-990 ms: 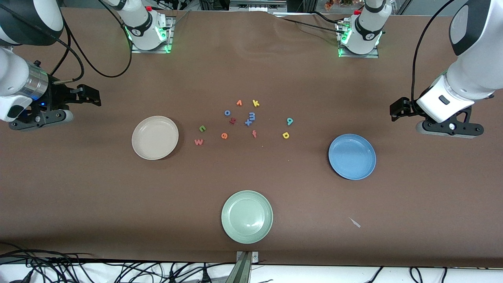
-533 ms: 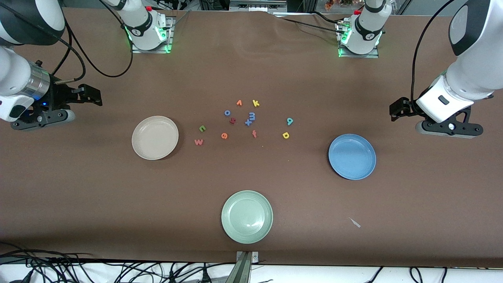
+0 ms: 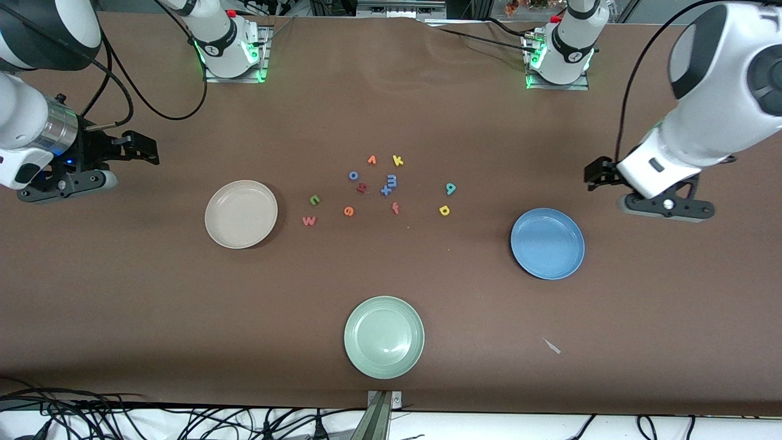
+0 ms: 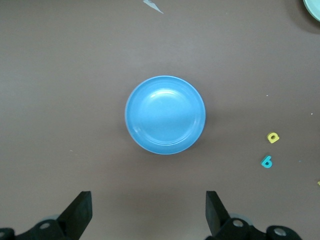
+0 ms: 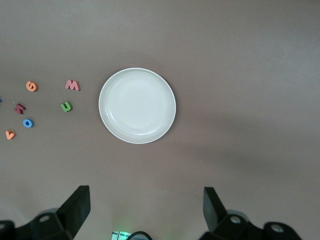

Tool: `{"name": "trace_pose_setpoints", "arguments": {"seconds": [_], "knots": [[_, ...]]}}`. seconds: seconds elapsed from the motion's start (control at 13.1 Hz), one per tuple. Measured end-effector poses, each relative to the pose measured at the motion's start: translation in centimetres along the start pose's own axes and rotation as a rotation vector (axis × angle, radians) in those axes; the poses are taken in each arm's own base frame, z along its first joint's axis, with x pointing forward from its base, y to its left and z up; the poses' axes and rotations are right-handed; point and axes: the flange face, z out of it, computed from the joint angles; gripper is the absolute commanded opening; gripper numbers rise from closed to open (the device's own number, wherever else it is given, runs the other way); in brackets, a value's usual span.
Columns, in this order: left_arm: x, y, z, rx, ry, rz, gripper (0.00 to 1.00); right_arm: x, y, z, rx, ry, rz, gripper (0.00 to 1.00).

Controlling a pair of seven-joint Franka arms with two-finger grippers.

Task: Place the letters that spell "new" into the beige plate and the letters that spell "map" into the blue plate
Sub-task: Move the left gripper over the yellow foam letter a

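Both end effectors open, holding nothing — left end effector over bare desk by the blue plate, right end effector near the desk's edge by the beige plate; letters mid-desk, tiny.

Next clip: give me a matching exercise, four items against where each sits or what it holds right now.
Items:
1. beige plate
2. pale green plate
3. pinkish-red w
4. teal letter

Places:
A. nearest the front camera
B. on the table beside the beige plate
C. empty, toward the right arm's end
D. just above the yellow round letter in the front view

Pairs: 1-C, 2-A, 3-B, 4-D
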Motion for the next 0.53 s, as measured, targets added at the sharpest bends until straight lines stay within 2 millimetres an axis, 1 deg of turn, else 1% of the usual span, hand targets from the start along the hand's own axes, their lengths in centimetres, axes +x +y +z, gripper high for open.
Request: {"name": "trace_pose_setpoints", "arguments": {"seconds": [0.08, 0.3, 0.38, 0.53], "knots": [[0.4, 2.1, 1.1, 0.003, -0.009, -0.016, 1.00, 0.0, 0.0, 0.0, 0.000, 0.000, 0.000, 1.00], [1.6, 9.1, 4.5, 0.009, 0.002, -0.039, 1.00, 0.0, 0.0, 0.0, 0.000, 0.000, -0.001, 1.00], [1.9, 10.8, 5.8, 0.009, 0.004, -0.032, 1.00, 0.0, -0.1, 0.0, 0.000, 0.000, -0.001, 1.00], [2.6, 12.8, 8.8, -0.013, -0.033, -0.023, 1.00, 0.0, -0.2, 0.0, 0.000, 0.000, -0.003, 1.00]]}}
